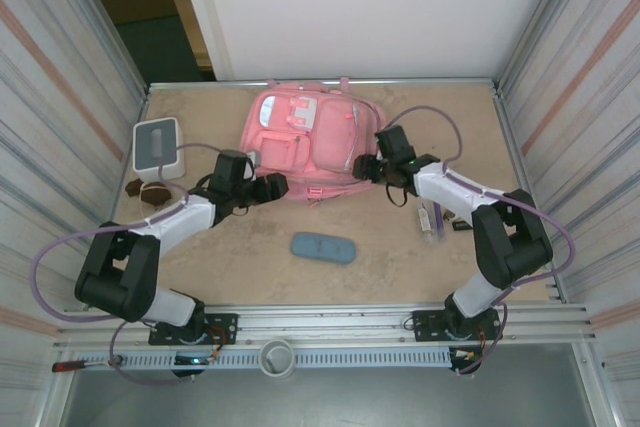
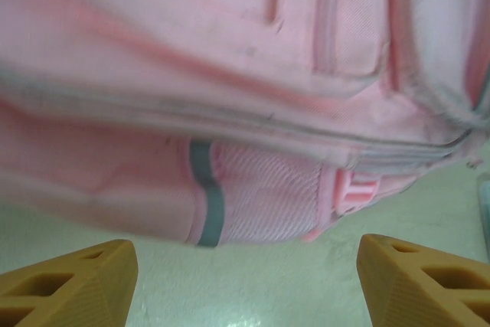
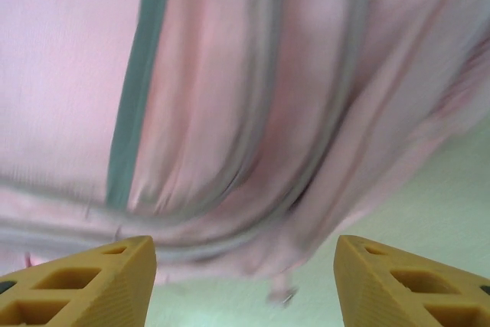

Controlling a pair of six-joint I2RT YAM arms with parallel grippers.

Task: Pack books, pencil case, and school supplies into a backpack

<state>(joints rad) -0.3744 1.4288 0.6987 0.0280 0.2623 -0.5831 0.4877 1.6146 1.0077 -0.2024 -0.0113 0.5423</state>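
**Both grippers at the pink backpack's near edge, jaws spread and empty**

Top view: the pink backpack (image 1: 305,137) lies flat at the far middle of the tan table (image 1: 390,272), front pockets up. The left gripper (image 1: 280,185) is at its near-left corner and the right gripper (image 1: 370,169) at its near-right side. Cannot tell if either touches the fabric.

Left wrist view: the orange left fingertips (image 2: 69,281) are wide apart with nothing between them. Pale table is below and the backpack's side is just ahead. A grey trim strip (image 2: 207,197) edges a mesh pocket (image 2: 264,197), with a pink buckle (image 2: 356,189) to its right.

Right wrist view: the orange right fingertips (image 3: 76,281) are also spread and grip nothing. Blurred pink fabric with grey seam lines is ahead.

The blue-grey pencil case (image 1: 323,247) lies alone on the table, nearer than the backpack, between the arms and well apart from both grippers. School supplies: a clear purplish pen (image 1: 430,219) and a short black piece (image 1: 458,226) lie right of the backpack, beside the right arm.

A white box with grey top (image 1: 157,145) is at far left, with dark brown lumps (image 1: 150,190) just beside it on the near side.

Any lettering on the backpack is too small to read.
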